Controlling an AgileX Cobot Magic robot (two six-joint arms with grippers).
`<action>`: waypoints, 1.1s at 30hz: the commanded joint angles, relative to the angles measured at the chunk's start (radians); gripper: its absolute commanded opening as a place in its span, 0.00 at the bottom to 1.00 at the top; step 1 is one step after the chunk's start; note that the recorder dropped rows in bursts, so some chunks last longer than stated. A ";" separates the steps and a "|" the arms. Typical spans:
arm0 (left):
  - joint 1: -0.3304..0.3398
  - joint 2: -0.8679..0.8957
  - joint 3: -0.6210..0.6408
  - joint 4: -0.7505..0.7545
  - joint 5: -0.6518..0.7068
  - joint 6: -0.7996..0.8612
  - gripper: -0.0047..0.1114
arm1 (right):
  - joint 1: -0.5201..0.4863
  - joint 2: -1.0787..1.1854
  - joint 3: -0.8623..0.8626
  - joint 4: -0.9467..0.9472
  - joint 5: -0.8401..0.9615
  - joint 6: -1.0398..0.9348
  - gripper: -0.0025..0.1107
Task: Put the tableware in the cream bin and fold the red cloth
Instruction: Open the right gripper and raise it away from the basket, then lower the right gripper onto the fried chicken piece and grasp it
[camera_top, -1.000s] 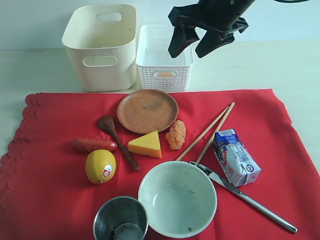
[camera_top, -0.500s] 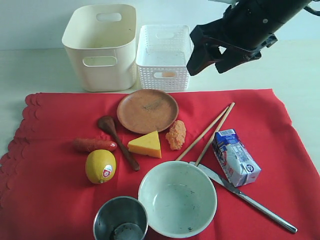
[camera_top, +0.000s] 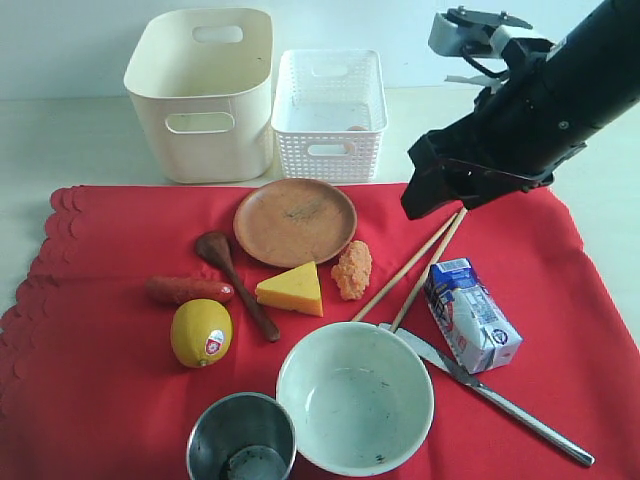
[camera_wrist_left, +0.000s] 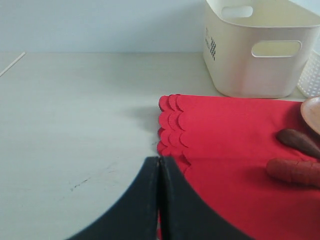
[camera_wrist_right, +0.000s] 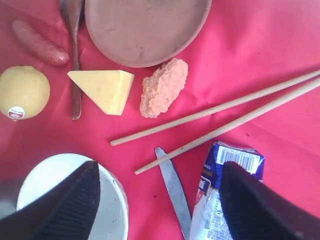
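The red cloth (camera_top: 100, 330) lies flat with its scalloped edge (camera_wrist_left: 170, 120) at the left. On it are the brown plate (camera_top: 295, 221), dark spoon (camera_top: 235, 280), chopsticks (camera_top: 410, 265), steel knife (camera_top: 490, 395), pale green bowl (camera_top: 355, 397) and steel cup (camera_top: 241, 438). Behind the cloth stands the cream bin (camera_top: 205, 95). My right gripper (camera_top: 440, 198) hangs open above the far ends of the chopsticks (camera_wrist_right: 220, 107), and the knife tip (camera_wrist_right: 172, 185) shows between its fingers. The left gripper (camera_wrist_left: 159, 160) is shut and empty, low by the cloth's scalloped edge, outside the exterior view.
A white perforated basket (camera_top: 330, 115) stands right of the cream bin. Among the tableware lie a sausage (camera_top: 188, 290), lemon (camera_top: 201, 332), cheese wedge (camera_top: 291, 288), orange lumpy food (camera_top: 352, 270) and milk carton (camera_top: 470, 313).
The right arm has swung from above the white basket to the right and down, and now hangs over the cloth's far right side. Nothing on the cloth has moved.
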 joint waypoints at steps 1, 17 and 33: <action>0.003 -0.007 0.004 0.000 -0.007 -0.003 0.04 | -0.002 -0.009 0.031 0.009 -0.042 -0.026 0.59; 0.003 -0.007 0.004 0.000 -0.007 -0.003 0.04 | -0.002 0.034 0.039 0.217 -0.116 -0.243 0.59; 0.003 -0.007 0.004 0.000 -0.007 -0.003 0.04 | 0.155 0.188 0.034 0.227 -0.299 -0.281 0.59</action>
